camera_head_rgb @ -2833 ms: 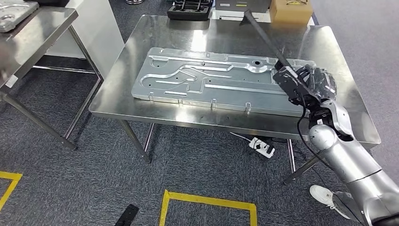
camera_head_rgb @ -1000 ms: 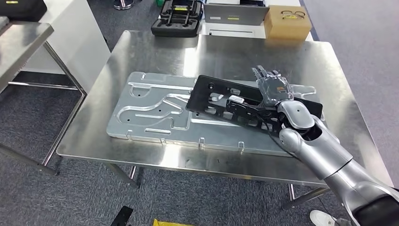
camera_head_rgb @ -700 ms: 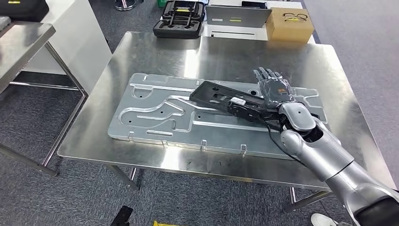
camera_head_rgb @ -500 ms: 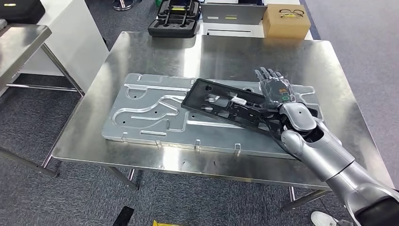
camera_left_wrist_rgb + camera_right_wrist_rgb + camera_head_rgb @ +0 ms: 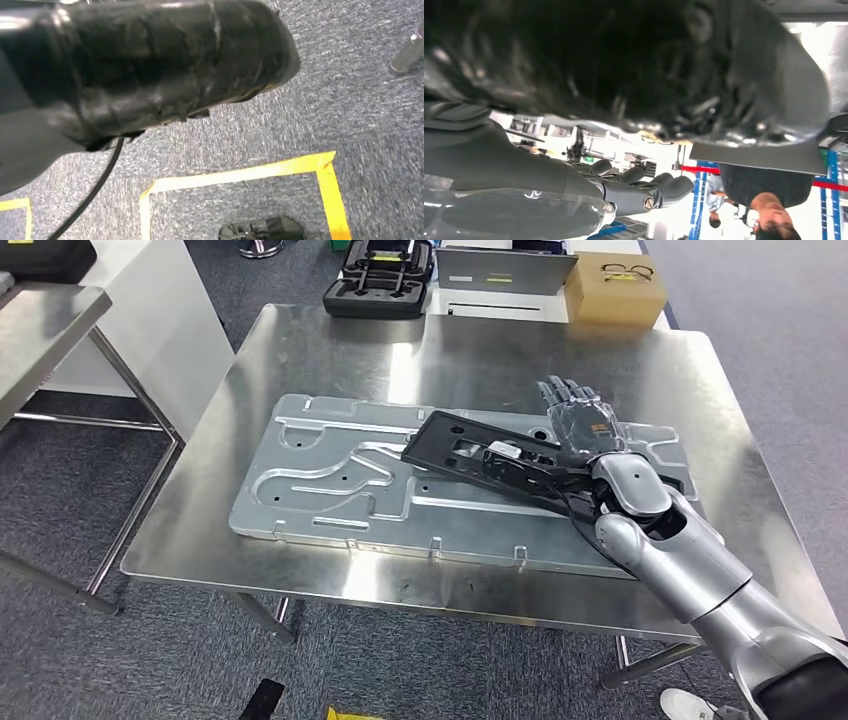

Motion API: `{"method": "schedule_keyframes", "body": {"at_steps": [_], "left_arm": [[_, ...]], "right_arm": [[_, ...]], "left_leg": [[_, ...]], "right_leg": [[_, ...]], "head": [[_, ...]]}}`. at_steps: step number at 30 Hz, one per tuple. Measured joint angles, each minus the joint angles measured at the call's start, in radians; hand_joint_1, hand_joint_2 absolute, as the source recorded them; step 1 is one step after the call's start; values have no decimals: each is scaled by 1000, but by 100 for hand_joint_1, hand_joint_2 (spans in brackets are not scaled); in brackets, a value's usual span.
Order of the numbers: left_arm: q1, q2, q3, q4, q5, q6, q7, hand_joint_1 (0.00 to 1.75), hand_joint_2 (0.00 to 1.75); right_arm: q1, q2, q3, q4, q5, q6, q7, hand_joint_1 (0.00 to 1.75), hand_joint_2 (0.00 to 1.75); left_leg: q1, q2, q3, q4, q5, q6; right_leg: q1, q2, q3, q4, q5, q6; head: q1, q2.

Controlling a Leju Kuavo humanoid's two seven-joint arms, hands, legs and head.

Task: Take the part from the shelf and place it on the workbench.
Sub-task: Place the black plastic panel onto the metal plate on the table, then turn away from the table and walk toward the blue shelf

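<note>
Steel workbench (image 5: 330,350), right hand (image 5: 585,430) open by black part (image 5: 470,455), over stamped plate (image 5: 330,480)

Stainless steel workbench (image 5: 330,350) with one large stamped panel on it

The silver stamped metal panel (image 5: 340,480) lies flat across the bench's middle, its long side near the front edge; the black part (image 5: 470,452) seems to rest tilted on it.

You're looking down at grey carpet (image 5: 350,90) with a yellow tape outline (image 5: 240,175), a small dark object (image 5: 262,230) lying inside that outline.
</note>
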Motion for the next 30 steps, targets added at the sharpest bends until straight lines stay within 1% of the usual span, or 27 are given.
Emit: {"method": "schedule_keyframes", "body": {"at_steps": [1,3,4,5,6,7,8,9,10,11,12,13,14,15,16,17,18,19,20,21,23,27,28,29,30], "left_arm": [[0,0,0,0,0,0,-1,0,0],[-1,0,0,0,0,0,-2,0,0],[0,0,0,0,0,-1,-2,0,0],[0,0,0,0,0,-1,-2,0,0],[1,0,0,0,0,-1,-2,0,0],[1,0,0,0,1,-2,-3,0,0],[1,-1,0,0,2,-2,-5,0,0],[1,-1,0,0,5,-2,-8,0,0],[1,-1,0,0,8,-2,-11,0,0],[1,-1,0,0,12,-1,-14,0,0],[1,-1,0,0,16,0,-16,0,0],[1,-1,1,0,21,2,-16,0,0],[1,0,2,0,26,4,-15,0,0],[1,0,2,0,30,6,-15,0,0],[1,0,3,0,32,8,-15,0,0],[2,-1,4,0,34,9,-16,0,0],[2,-1,4,0,34,8,-17,0,0],[3,-2,5,0,35,8,-18,0,0],[5,-2,5,0,36,9,-18,0,0],[7,-2,6,0,38,9,-19,0,0],[9,-2,6,0,39,10,-19,0,0],[9,-2,7,0,40,10,-19,0,0],[9,-2,7,0,40,11,-19,0,0],[9,-2,7,0,40,11,-20,0,0],[9,-2,7,0,40,12,-20,0,0]], "right_arm": [[0,0,0,0,0,-1,0,0,0],[2,-1,0,0,0,-2,0,0,0],[5,-1,0,0,0,-2,1,0,0],[8,-1,0,0,0,-2,1,0,0],[10,-1,0,0,0,-2,1,0,0],[11,-2,0,0,0,-2,1,0,0],[10,-2,0,0,0,-2,1,0,0],[8,-2,0,0,0,-2,1,0,0],[7,-2,0,-1,0,-3,1,0,0],[6,-2,0,-1,0,-3,2,0,0],[6,-2,0,-2,0,-4,2,0,0],[7,-3,0,-3,0,-4,2,0,0],[7,-3,0,-4,0,-6,4,0,0],[6,-4,0,-6,-1,-9,5,0,0],[4,-5,0,-8,-4,-15,8,0,0],[2,-5,0,-12,-10,-24,11,0,0],[1,-6,0,-16,-19,-36,16,0,0],[0,-7,-2,-21,-31,-49,21,0,0],[0,-10,-5,-27,-42,-62,27,0,0],[-1,-13,-9,-34,-51,-72,32,0,0],[-2,-17,-16,-42,-61,-82,37,0,0],[-3,-19,-18,-46,-64,-83,40,0,0],[-6,-21,-22,-51,-66,-83,41,0,0],[-9,-23,-27,-57,-68,-84,42,0,0],[-13,-28,-37,-67,-70,-84,43,0,0]], "left_leg": [[1,1,4,-6,3,6],[-1,1,5,-7,2,15],[-2,1,5,-6,1,17],[-4,1,6,-4,0,18],[-4,1,6,-2,-2,18],[-4,0,6,1,-4,18],[-4,-1,6,6,-8,16],[-5,-1,4,13,-13,12],[-7,-2,1,19,-17,8],[-8,-2,-2,24,-19,4],[-9,-2,-5,26,-20,1],[-9,-2,-5,27,-20,-2],[-8,-2,-7,31,-24,-6],[-7,-2,-12,44,-35,-11],[-5,-1,-27,77,-55,-18],[-2,0,-50,129,-83,-24],[2,0,-81,193,-112,-30],[6,0,-111,253,-134,-34],[10,0,-131,289,-140,-37],[12,0,-137,297,-132,-39],[15,0,-130,274,-106,-40],[16,0,-120,252,-92,-40],[18,0,-99,210,-70,-40],[19,0,-73,156,-47,-40],[16,0,-45,99,-27,-34]], "right_leg": [[1,-1,-17,38,-23,1],[3,-2,-77,164,-83,0],[3,-2,-105,221,-102,1],[3,-2,-121,251,-103,1],[3,-2,-119,242,-86,0],[3,-2,-98,195,-54,-1],[3,-2,-67,127,-20,-3],[5,-2,-36,64,3,-5],[6,-2,-13,18,16,-7],[7,-1,-2,-5,18,-9],[9,0,0,-8,16,-11],[8,0,0,-10,18,-14],[7,1,2,-13,19,-18],[5,0,4,-16,21,-22],[2,0,6,-19,22,-26],[2,-1,8,-20,22,-28],[2,-1,8,-20,22,-30],[2,-2,8,-20,21,-31],[2,-2,9,-20,21,-31],[2,-1,9,-20,21,-31],[1,-1,10,-20,20,-30],[1,-1,11,-20,20,-30],[0,-1,12,-20,19,-29],[0,0,14,-20,18,-27],[-1,1,15,-22,18,-18]], "head": [[1,0],[1,0],[1,0],[1,0],[1,0],[1,0],[1,0],[1,0],[0,0],[0,0],[0,0],[-1,0],[0,0],[-2,0],[-3,0],[-4,0],[-5,0],[-5,0],[-5,0],[-5,0],[-5,0],[-5,0],[-5,0],[-5,0],[-5,0]]}}
